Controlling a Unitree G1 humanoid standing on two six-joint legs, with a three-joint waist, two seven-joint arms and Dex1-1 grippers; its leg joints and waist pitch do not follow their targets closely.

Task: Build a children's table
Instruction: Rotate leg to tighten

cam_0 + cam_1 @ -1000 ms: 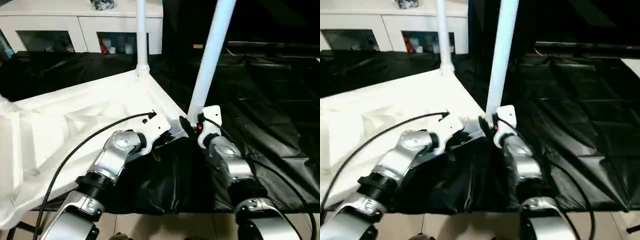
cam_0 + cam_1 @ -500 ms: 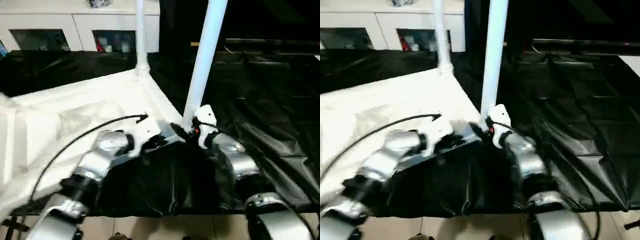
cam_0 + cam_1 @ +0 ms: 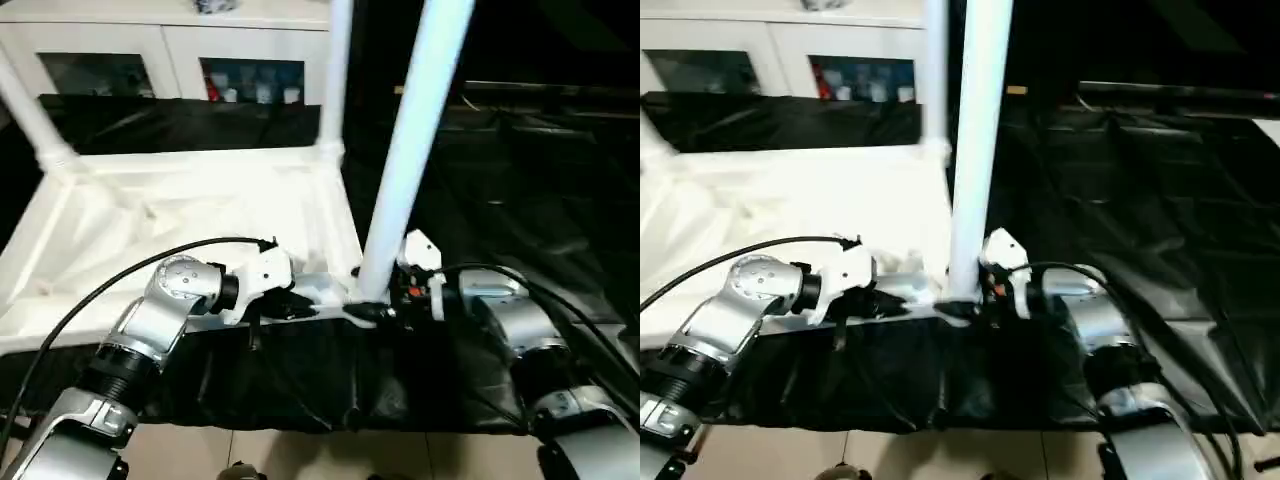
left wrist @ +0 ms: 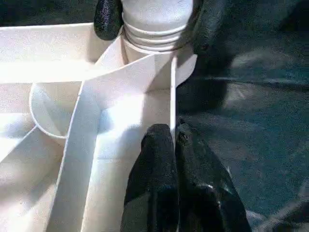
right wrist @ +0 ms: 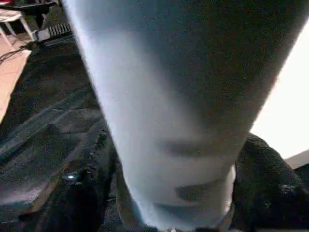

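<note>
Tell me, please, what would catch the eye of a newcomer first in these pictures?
First, the white leg rising from the near corner of the upturned children's table, which lies on black sheeting. The right claw clasps that leg's base, one black finger on each side, while the left claw pinches the tabletop's thin rim beside it. Behind stands a white glass-doored cabinet.

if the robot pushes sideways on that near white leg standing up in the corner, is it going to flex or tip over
The near leg looks like a stiff moulded tube, so probably little flex. It stands tall on a narrow base in the tabletop's corner socket, so a push high up would likely lever it or tilt the light-looking top. The right hand straddles its base and the left hand pinches the rim, which should steady it.
</note>
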